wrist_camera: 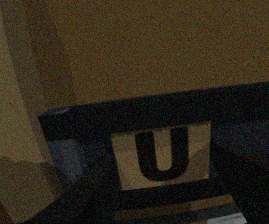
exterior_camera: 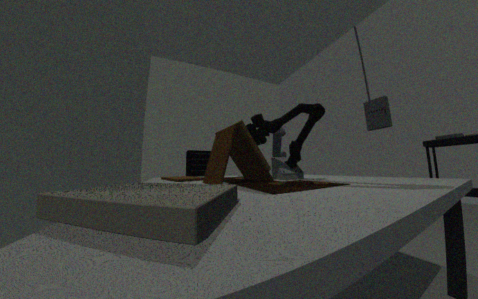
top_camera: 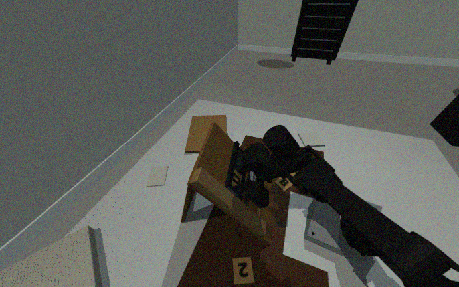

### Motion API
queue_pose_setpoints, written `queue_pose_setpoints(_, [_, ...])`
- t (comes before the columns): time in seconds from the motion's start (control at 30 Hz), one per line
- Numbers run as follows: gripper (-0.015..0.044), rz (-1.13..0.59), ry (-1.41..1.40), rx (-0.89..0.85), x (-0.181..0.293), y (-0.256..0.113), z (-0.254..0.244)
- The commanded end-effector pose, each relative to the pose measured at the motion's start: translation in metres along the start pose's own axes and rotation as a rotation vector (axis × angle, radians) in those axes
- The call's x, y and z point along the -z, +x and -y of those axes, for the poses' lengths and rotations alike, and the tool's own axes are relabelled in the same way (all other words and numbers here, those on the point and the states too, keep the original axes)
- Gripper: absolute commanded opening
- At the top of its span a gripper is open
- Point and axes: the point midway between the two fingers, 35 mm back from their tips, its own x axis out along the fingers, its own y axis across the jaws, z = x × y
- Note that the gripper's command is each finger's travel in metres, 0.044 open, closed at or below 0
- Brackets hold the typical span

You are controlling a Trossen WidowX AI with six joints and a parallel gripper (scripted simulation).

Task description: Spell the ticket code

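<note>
My gripper is shut on the U tile, whose letter faces the wrist camera upright. The tile is at the black letter rail on the sloping wooden board. The rail's upper strip runs just above the tile; how deep the tile sits is unclear. One rail end shows left of it in the wrist view. A B tile and a 2 tile lie away from the rail. No readable ticket code shows.
A wooden bar stands out beside the rail's near end. A dark brown mat lies under the board. A flat wooden panel, a pale card and a thick beige slab lie around it.
</note>
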Motion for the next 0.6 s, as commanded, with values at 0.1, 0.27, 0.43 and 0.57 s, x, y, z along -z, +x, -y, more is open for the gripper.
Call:
queue_pose_setpoints(0.1, [0.0000, 0.002, 0.004, 0.006, -0.0004, -0.0007, -0.0039])
queue_pose_setpoints(0.27, [0.0000, 0.002, 0.004, 0.006, -0.0005, -0.0007, -0.0065])
queue_pose_setpoints(0.43, [0.0000, 0.002, 0.004, 0.006, -0.0006, -0.0006, -0.0091])
queue_pose_setpoints(0.57, [0.0000, 0.002, 0.004, 0.006, -0.0007, -0.0006, -0.0104])
